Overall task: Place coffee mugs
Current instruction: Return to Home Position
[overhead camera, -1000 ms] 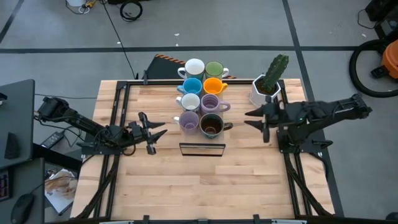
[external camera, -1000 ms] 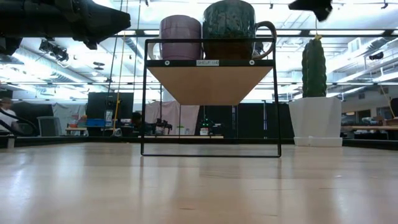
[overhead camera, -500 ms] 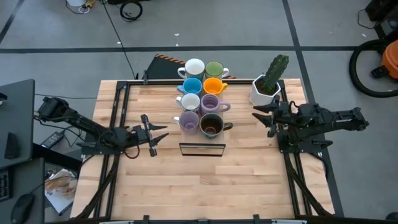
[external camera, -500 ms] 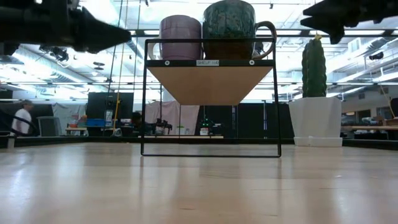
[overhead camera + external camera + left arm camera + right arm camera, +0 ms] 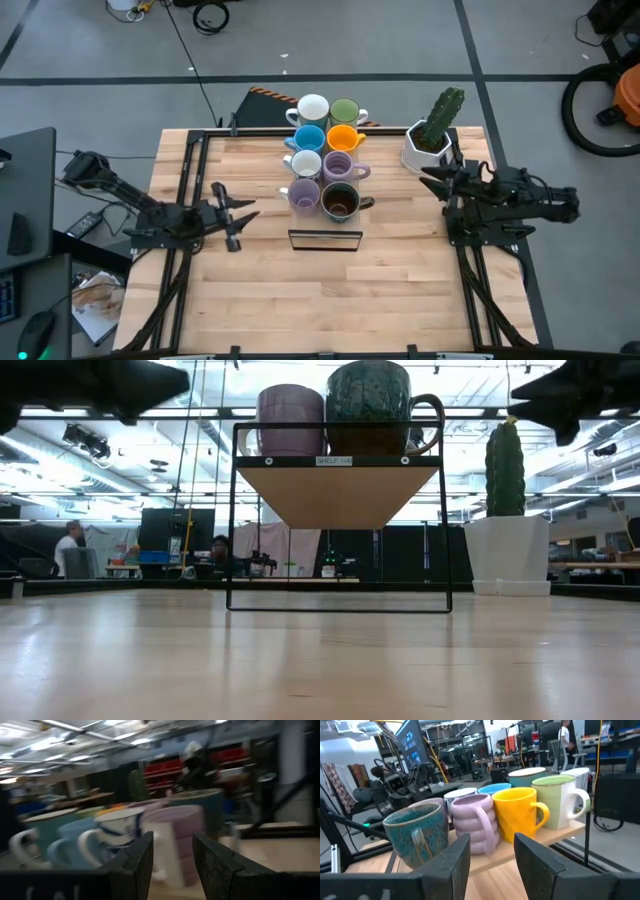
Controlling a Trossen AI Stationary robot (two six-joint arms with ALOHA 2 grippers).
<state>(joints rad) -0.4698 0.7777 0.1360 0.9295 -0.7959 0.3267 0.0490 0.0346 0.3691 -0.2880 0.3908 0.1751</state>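
Observation:
Eight mugs stand in two rows on a raised wooden shelf (image 5: 324,238) with a black wire frame at the table's far middle: white (image 5: 313,107), green (image 5: 344,110), blue (image 5: 309,137), orange (image 5: 344,137), white (image 5: 305,163), lavender (image 5: 340,165), lavender (image 5: 303,194) and dark teal (image 5: 340,201). My left gripper (image 5: 240,215) hovers open to the left of the shelf, facing the mugs (image 5: 172,832). My right gripper (image 5: 430,183) hovers open to the right of the shelf, facing the dark mug (image 5: 415,835) and a lavender mug (image 5: 472,820). Neither gripper holds anything.
A white hexagonal pot with a green cactus (image 5: 428,140) stands at the far right of the table, close behind my right gripper. The low view shows the shelf's frame (image 5: 338,490) raised on thin legs. People move in the room beyond the table.
My right gripper has drawn back from the shelf toward the table's right edge. My left gripper has pulled back a little toward the table's left edge and risen. The mugs have stayed where they were.

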